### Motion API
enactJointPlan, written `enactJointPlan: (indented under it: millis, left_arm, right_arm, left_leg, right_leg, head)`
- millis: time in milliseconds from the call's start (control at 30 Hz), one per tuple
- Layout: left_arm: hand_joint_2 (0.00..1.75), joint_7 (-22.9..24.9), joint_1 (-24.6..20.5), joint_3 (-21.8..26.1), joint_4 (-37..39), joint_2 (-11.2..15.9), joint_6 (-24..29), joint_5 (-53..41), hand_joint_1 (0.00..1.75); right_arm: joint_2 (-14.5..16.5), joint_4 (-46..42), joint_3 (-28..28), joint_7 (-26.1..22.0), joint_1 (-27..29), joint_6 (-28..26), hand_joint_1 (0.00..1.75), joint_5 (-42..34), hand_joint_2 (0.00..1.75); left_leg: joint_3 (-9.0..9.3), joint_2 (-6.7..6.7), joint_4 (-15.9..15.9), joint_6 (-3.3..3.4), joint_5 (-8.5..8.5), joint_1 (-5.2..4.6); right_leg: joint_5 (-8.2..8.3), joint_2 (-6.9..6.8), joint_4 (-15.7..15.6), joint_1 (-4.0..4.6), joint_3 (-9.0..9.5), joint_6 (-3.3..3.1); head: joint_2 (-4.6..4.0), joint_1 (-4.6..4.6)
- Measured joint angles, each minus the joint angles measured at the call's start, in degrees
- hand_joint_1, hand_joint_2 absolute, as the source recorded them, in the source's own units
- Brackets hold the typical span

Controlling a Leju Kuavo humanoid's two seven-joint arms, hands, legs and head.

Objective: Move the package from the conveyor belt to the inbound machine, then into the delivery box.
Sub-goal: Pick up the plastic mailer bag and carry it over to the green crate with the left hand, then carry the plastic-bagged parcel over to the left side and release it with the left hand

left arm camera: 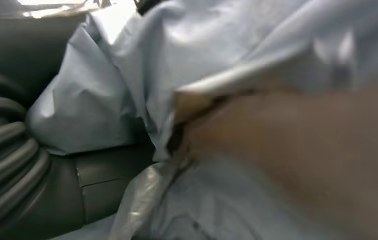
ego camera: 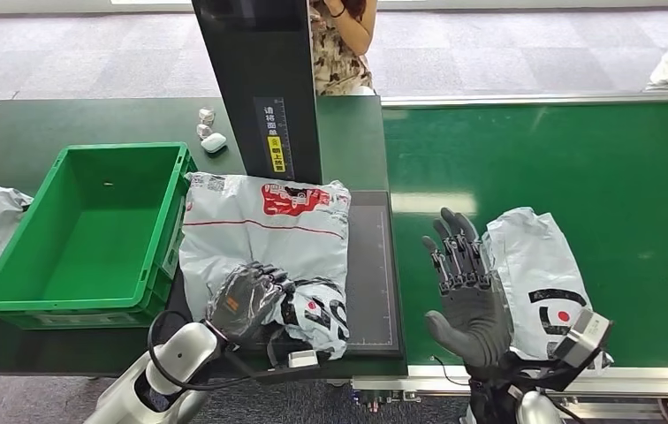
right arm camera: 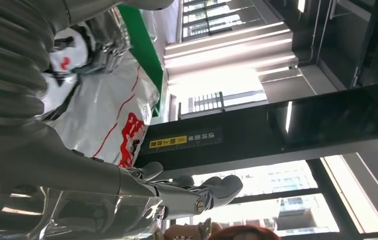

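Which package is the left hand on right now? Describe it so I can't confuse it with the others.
Find the black upright column; below it lies the dark scanner pad. The left hand grips the package on that pad, beside the green crate, marked by big red print.

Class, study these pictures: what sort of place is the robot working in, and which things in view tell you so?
Probably a parcel sorting or logistics station: a green conveyor belt carrying a grey package, a black scanning column above another package gripped by the left hand, and a green crate.

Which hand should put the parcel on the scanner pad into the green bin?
Left. The left hand already grips the parcel on the pad, right beside the bin. The right hand is open over the belt, next to another parcel.
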Motion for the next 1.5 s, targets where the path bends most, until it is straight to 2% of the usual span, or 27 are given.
enactJointPlan:
  millis: [167, 267, 400, 600, 700, 767, 900, 933, 967, 1033, 1167, 1267, 1333, 1433, 1500]
  left_arm:
    - [1.75, 0.6, 4.9, 8.4, -4.0, -1.3, 12.4, -2.7, 1.75]
    - [1.75, 0.1, 8.1, 13.1, -7.6, -2.0, 17.4, -3.3, 1.75]
    - [1.75, -0.2, 10.5, 16.6, -10.3, -2.5, 18.3, -3.4, 1.75]
    - [1.75, -0.3, 11.7, 18.3, -11.9, -2.9, 18.6, -3.5, 1.75]
    - [1.75, -1.6, 12.5, 19.6, -13.1, -3.8, 22.4, -3.1, 1.75]
    - [1.75, -7.2, 13.8, 22.6, -16.4, -6.0, 26.5, -0.1, 1.75]
    - [1.75, -31.7, 16.5, 35.0, -25.6, -15.0, 28.7, 16.5, 1.75]
    - [1.75, -35.5, 17.2, 38.3, -27.4, -17.1, 28.8, 19.8, 1.75]
    - [1.75, -37.6, 17.7, 41.1, -28.8, -18.8, 28.8, 21.9, 1.75]
    - [1.75, -38.9, 18.2, 45.8, -30.6, -21.5, 28.8, 23.2, 1.75]
    - [1.75, -37.9, 17.6, 51.7, -31.0, -24.4, 28.7, 20.7, 1.75]
    - [1.75, -30.9, 15.0, 54.5, -29.2, -24.1, 28.7, 16.6, 1.75]
    - [1.75, -23.5, 12.5, 55.8, -26.3, -22.3, 28.6, 13.7, 1.75]
    - [1.75, -12.4, 8.7, 56.4, -20.7, -18.2, 27.3, 9.0, 1.75]
    - [1.75, -6.9, 6.3, 56.1, -16.5, -15.4, 26.0, 5.8, 1.75]
  right_arm:
    - [0.0, -1.3, -1.1, 0.1, 1.5, -0.2, 0.0, 0.9, 1.75]
    - [0.0, -1.5, -1.4, 0.1, 1.9, -0.3, 0.0, 1.2, 1.75]
    - [0.0, -1.5, -1.4, 0.1, 2.1, -0.4, 0.0, 1.2, 1.75]
    - [0.0, -1.6, -1.4, 0.1, 2.3, -0.7, 0.0, 1.2, 1.75]
    - [0.0, -1.8, -1.4, 0.2, 2.3, -0.9, 0.0, 1.3, 1.75]
    - [0.0, -1.8, -1.4, 0.3, 2.3, -1.2, 0.0, 1.3, 1.75]
    - [0.1, -1.7, -1.3, 0.4, 2.3, -1.5, 0.0, 1.3, 1.75]
    - [0.1, -1.7, -1.2, 0.3, 2.3, -1.7, 0.0, 1.3, 1.75]
    - [0.1, -1.6, -1.2, 0.3, 2.3, -1.8, 0.0, 1.3, 1.75]
    - [0.2, -1.5, -1.0, 0.3, 2.1, -1.9, 0.0, 1.3, 1.75]
    - [0.5, -1.4, -0.6, 0.3, 1.6, -1.7, 0.0, 1.3, 1.75]
    - [0.7, -1.2, -0.3, 0.3, 1.2, -1.0, 0.0, 1.4, 1.75]
    - [0.9, -1.0, -0.2, 0.4, 1.0, -0.7, 0.0, 1.4, 1.75]
    - [1.1, -0.9, -0.1, 0.4, 0.7, -0.1, 0.0, 1.4, 1.75]
    - [1.4, -0.9, -0.1, 0.5, 0.4, 0.2, 0.0, 1.4, 1.75]
  left_leg:
    - [-0.02, 0.07, 0.0, -0.01, -0.01, 0.01]
    - [-0.02, 0.09, 0.0, -0.02, -0.02, 0.01]
    - [-0.02, 0.07, 0.0, -0.02, -0.02, 0.01]
    - [-0.02, 0.06, 0.0, -0.02, -0.01, 0.01]
    - [-0.03, 0.07, 0.0, -0.02, -0.01, 0.01]
    - [-0.05, 0.08, 0.0, -0.02, -0.02, 0.01]
    - [-0.11, 0.07, 0.0, 0.01, -0.06, 0.0]
    - [-0.1, 0.08, 0.0, 0.01, -0.08, 0.0]
    - [-0.1, 0.07, 0.0, 0.01, -0.09, 0.0]
    - [-0.11, 0.0, 0.0, 0.02, -0.09, 0.0]
    - [-0.11, -0.06, 0.0, 0.01, -0.04, 0.02]
    - [-0.09, -0.08, 0.0, -0.05, 0.03, 0.03]
    - [-0.09, -0.1, 0.0, -0.11, 0.08, 0.07]
    - [-0.08, -0.1, 0.0, -0.18, 0.13, 0.15]
    - [-0.08, -0.1, 0.0, -0.22, 0.16, 0.19]
  right_leg:
    - [-0.01, 0.08, 0.0, 0.0, -0.04, -0.01]
    - [-0.02, 0.11, 0.0, 0.01, -0.06, -0.02]
    - [-0.04, 0.1, 0.0, 0.0, -0.06, -0.03]
    - [-0.03, 0.09, 0.0, 0.0, -0.04, -0.04]
    - [-0.03, 0.1, 0.0, 0.0, -0.03, -0.04]
    - [-0.03, 0.11, 0.0, 0.0, -0.05, -0.04]
    - [-0.06, 0.11, 0.0, -0.01, -0.07, -0.02]
    - [-0.06, 0.11, 0.0, -0.01, -0.07, -0.02]
    - [-0.07, 0.09, 0.0, -0.01, -0.08, -0.01]
    - [-0.1, 0.0, 0.0, 0.0, -0.08, 0.0]
    - [-0.1, -0.09, 0.0, 0.0, -0.08, -0.02]
    - [-0.06, -0.1, 0.0, 0.01, -0.07, -0.06]
    - [-0.03, -0.1, 0.1, 0.01, -0.07, -0.09]
    - [0.0, -0.1, 0.1, 0.08, -0.08, -0.14]
    - [0.04, -0.09, 0.1, 0.15, -0.08, -0.2]
  head:
    - [0.0, -0.01]
    - [0.0, 0.0]
    - [0.0, -0.01]
    - [0.0, 0.0]
    - [0.0, 0.0]
    - [0.0, -0.01]
    - [0.0, 0.01]
    - [0.0, 0.0]
    - [0.0, -0.01]
    - [0.0, -0.01]
    - [0.0, 0.0]
    - [0.0, 0.0]
    - [0.0, -0.01]
    - [0.0, -0.01]
    - [0.0, -0.01]
